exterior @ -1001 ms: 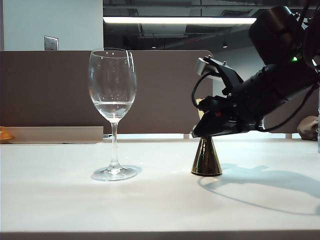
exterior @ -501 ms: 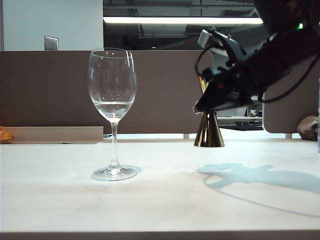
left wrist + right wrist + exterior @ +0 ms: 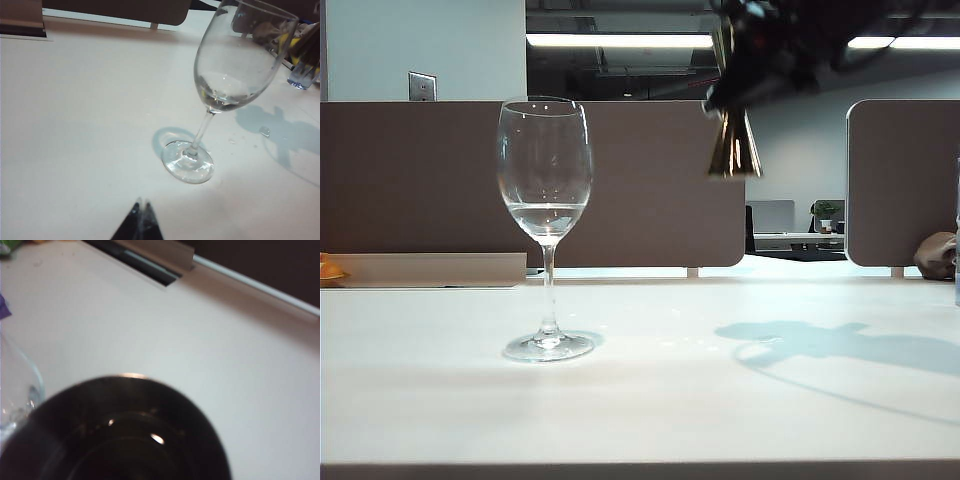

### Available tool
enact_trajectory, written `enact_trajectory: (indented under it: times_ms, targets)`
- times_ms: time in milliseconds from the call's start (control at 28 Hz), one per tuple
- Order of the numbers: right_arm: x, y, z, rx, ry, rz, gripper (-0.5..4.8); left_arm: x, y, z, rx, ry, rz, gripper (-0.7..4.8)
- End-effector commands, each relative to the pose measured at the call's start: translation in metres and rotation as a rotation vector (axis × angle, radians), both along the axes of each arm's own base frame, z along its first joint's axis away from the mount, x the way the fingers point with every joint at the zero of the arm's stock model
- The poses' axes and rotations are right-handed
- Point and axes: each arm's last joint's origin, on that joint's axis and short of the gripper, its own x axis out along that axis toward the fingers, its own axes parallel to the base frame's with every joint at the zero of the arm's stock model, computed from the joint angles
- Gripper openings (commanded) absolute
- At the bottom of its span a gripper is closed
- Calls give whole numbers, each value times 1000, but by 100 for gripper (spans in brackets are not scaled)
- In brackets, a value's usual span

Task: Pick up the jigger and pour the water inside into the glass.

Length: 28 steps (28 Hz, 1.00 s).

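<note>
Now the right gripper point(image 3: 745, 85) hangs high near the exterior view's top edge, fingers clenched on the small shiny gold hourglass-shaped metal jigger point(image 3: 734, 148), upright, well clear of the white table point(image 3: 650, 400); a second ago the jigger stood on the table. Below and left of those fingers, well apart, stands the tall clear stemmed wine glass point(image 3: 545, 225) with shallow clear water point(image 3: 547, 214). Left gripper point(image 3: 141, 222) fingers pressed together, empty, near the glass foot.
</note>
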Motion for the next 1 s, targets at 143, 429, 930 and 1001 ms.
enact_trajectory:
  times_ms: [143, 429, 930, 1001]
  targets:
    - [2, 1, 34, 29, -75, 1, -1, 0, 0, 2, -1, -16, 1, -5]
    - [3, 0, 54, 18, -139, -14, -1, 0, 0, 2, -1, -16, 1, -5]
    - [1, 10, 53, 18, -157, 25, -1, 0, 0, 2, -1, -16, 1, -5]
    - [-1, 15, 52, 18, -155, 40, -1, 0, 0, 2, -1, -16, 1, -5]
